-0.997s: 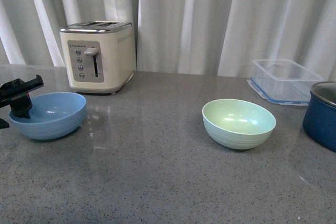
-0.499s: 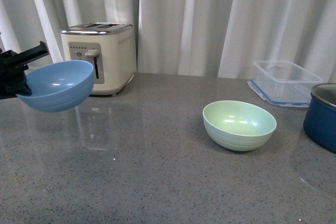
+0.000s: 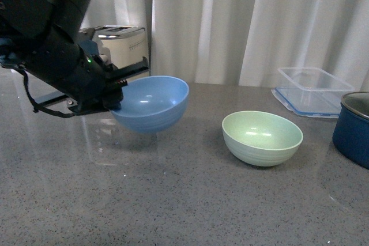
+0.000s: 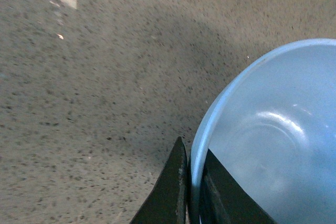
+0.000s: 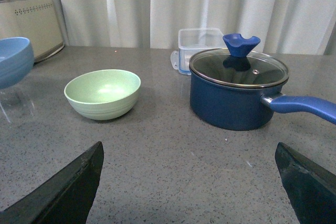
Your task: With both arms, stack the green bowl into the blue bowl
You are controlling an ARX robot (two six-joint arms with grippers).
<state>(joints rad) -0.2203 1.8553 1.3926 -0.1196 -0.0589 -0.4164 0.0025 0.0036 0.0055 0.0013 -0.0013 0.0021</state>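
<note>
Front view: two bowls — left gripper [image 3: 122,87] clamps blue bowl [image 3: 153,105], right gripper [image 5: 189,148] spread wide.

- White curtains [image 3: 230,21] hang in soft vertical folds across the whole back (the front and right wrist views both show them).
- A grey speckled desk [image 3: 173,200], polished like stone, fills the foreground.
- Pale light glints on its glossy surface.

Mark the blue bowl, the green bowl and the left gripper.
blue bowl [image 3: 151,121], front view, outer wall.
green bowl [image 3: 262,129], front view, inner floor.
left gripper [image 4: 192,150], left wrist view, between fingertips at clamped rim.
</note>
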